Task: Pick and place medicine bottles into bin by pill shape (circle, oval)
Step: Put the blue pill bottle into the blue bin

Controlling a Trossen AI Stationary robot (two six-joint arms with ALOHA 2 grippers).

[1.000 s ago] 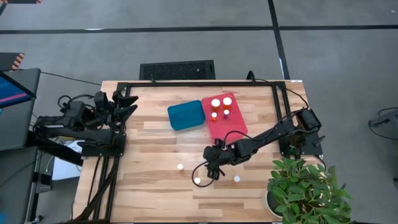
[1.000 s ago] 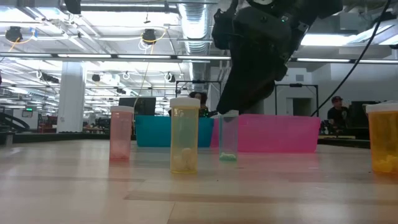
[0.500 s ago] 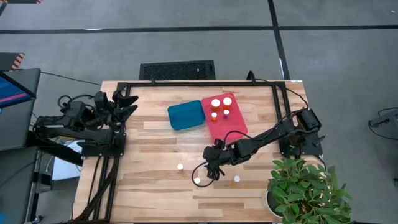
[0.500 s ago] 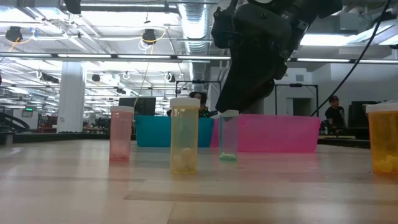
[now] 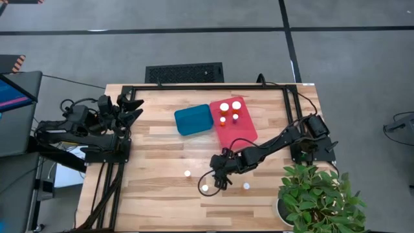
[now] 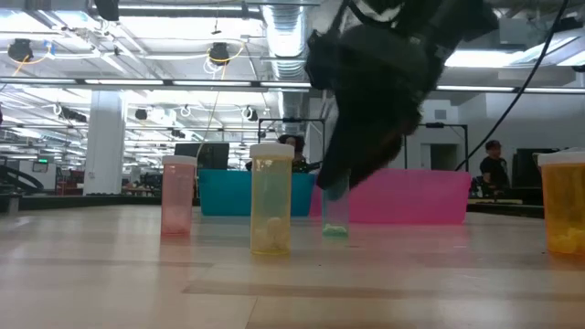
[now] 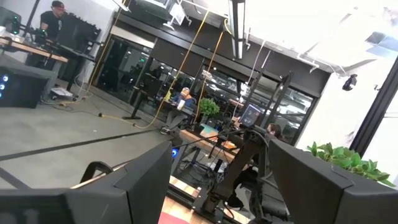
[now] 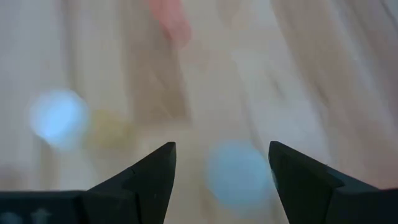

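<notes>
- Right tool (image 5: 218, 181) has dropped and slid slightly toward 9 o'clock since half a second ago; in the low view it now blurs across the cap of the small clear bottle (image 6: 335, 217), which showed clean just before.
- Its fingers (image 8: 143, 177) are spread wide, nothing between them. In the right wrist view a pale round cap sits in the gap, so my read is a descent onto that bottle, grasp not yet made.
- Left tool (image 5: 132, 109) is parked just inside the surface's (image 5: 155, 200) 9 o'clock edge, fingers apart, idle; no change.
- Loose bottles on the surface: white cap (image 5: 187, 173) at 9 o'clock of the right tool, another cap (image 5: 205, 188) just beside it at 8 o'clock, a third cap (image 5: 246, 186) at 4 o'clock.
- Red bin (image 5: 240, 131) already holds four bottles (image 5: 224, 107); blue bin (image 5: 193, 120) just beside it looks bare.
- Low view also shows a yellow bottle (image 6: 271, 198) with pills at the bottom and a pink bottle (image 6: 177, 196), both upright and unmoved.
- Meaning: sort roughly half done; next is closing on the cap without tipping the neighbour.
</notes>
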